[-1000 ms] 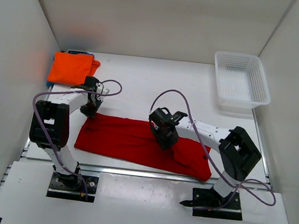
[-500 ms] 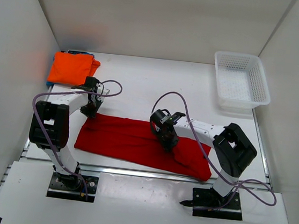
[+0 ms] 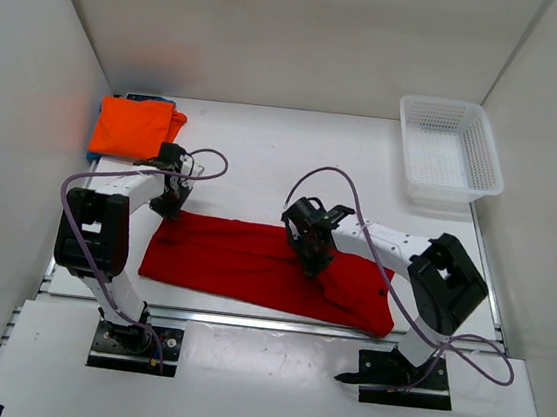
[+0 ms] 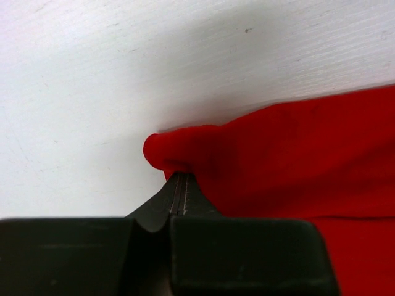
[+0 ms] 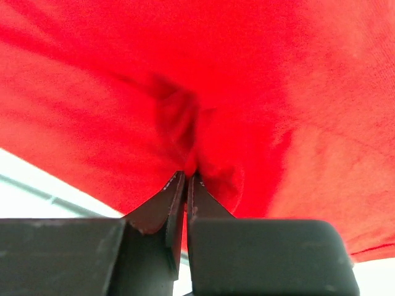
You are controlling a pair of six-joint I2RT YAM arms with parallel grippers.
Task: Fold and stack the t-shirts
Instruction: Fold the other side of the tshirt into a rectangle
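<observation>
The deep red t-shirt (image 3: 237,264) lies as a long folded strip near the table's front edge. My left gripper (image 3: 168,205) sits at its far left corner, and the left wrist view shows the fingers (image 4: 180,179) shut on a pinch of red cloth (image 4: 296,154). My right gripper (image 3: 314,262) is over the strip's right half, shut on a small raised fold of the red shirt (image 5: 278,92), which bunches at the fingertips (image 5: 188,176). The orange t-shirt (image 3: 132,126) lies folded at the back left, on the blue t-shirt, of which only a sliver (image 3: 148,99) shows.
A white lattice basket (image 3: 449,152) stands at the back right corner. White walls close in the table on the left, back and right. The arms' cables (image 3: 208,165) loop above the red shirt.
Both grippers have closed, the right one from clearly apart down onto the red cloth. The right arm's elbow shifted a little; the shirt lies as before.
</observation>
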